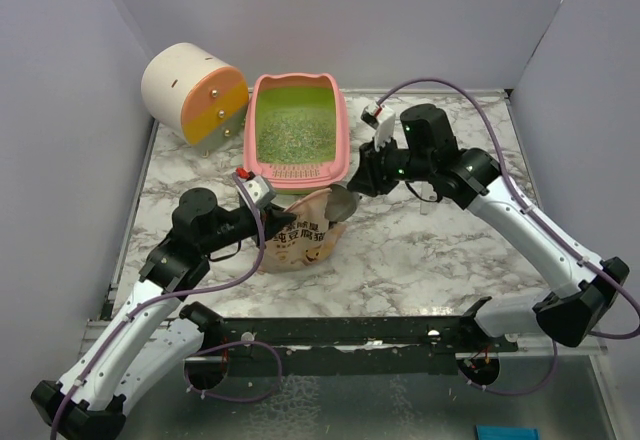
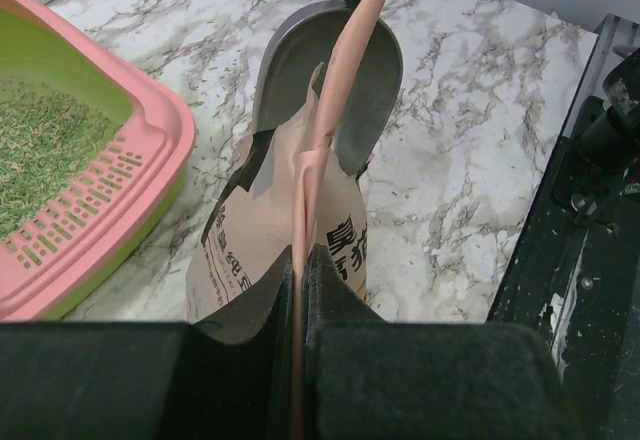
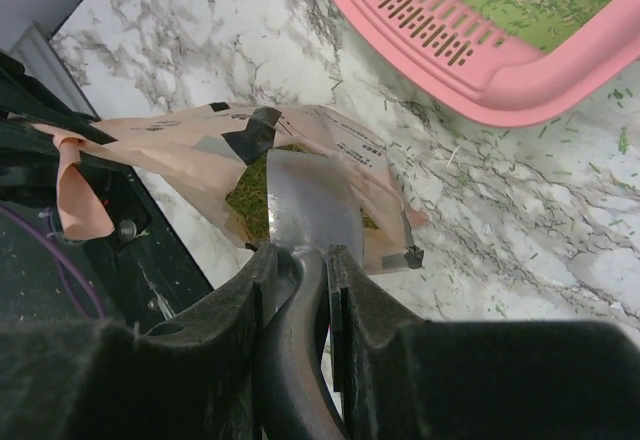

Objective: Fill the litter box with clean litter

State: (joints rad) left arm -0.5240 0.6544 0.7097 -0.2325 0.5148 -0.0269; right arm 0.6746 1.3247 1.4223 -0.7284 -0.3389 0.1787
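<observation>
Basically, litter box [image 1: 343, 138] is found just ahead of the R pincer [image 3: 298, 260], past the pouch mouth, slotted-ledge end nearest. Stiff pink plastic, judged light and apt to slide if knocked, so best left flat on the table [image 1: 430, 250], no grip needed. Its floor is covered by a thin layer of clean litter [image 1: 292, 125].

Pouch [image 1: 298, 238] is stood between the two pincers: soft printed paper, floppy, mouth judged to collapse if let go. Its pink top strip is pinched flat by the L pincer [image 2: 300, 272], jaws pressed together on it w/ no gap seen. That edge looks the right hold pt, since the walls below would crumple.

Scoop [image 3: 305, 205] is clamped by its dark handle in the R pincer, fingers closed tight on both sides. Grey metal blade is sunk into the pouch mouth directly ahead of the tips, more granules seen under it. Judged rigid, smooth, prob. slippery at the handle, so a firm hold nr the blade is wanted.

Granules are loose, light, gravel-like, easily spilled if the scoop is tilted. Some are seen scattered on the marble beside the box.
</observation>
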